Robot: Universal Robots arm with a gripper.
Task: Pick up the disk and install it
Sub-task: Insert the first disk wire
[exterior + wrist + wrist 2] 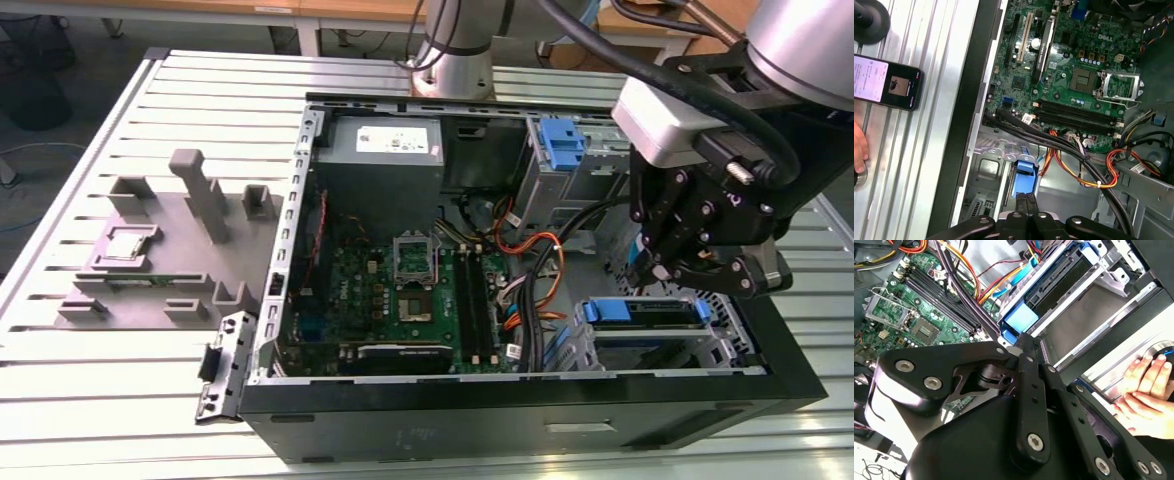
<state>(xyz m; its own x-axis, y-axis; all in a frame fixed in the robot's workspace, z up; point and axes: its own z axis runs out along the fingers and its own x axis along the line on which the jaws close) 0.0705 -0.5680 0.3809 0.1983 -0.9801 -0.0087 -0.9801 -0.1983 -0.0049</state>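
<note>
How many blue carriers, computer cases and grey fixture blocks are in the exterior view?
Blue carriers: 2 (the disk in the lower bay, upper carrier)
Computer cases: 1 (computer case)
Grey fixture blocks: 1 (fixture block)
Total: 4

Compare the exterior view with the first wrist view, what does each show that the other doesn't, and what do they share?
Exterior view alone: the grey fixture block on the table, the power supply, and the upright blue bracket. First wrist view alone: a phone lying on the slatted table. Both: the motherboard and the claw at the blue-framed disk in the bay.
</note>
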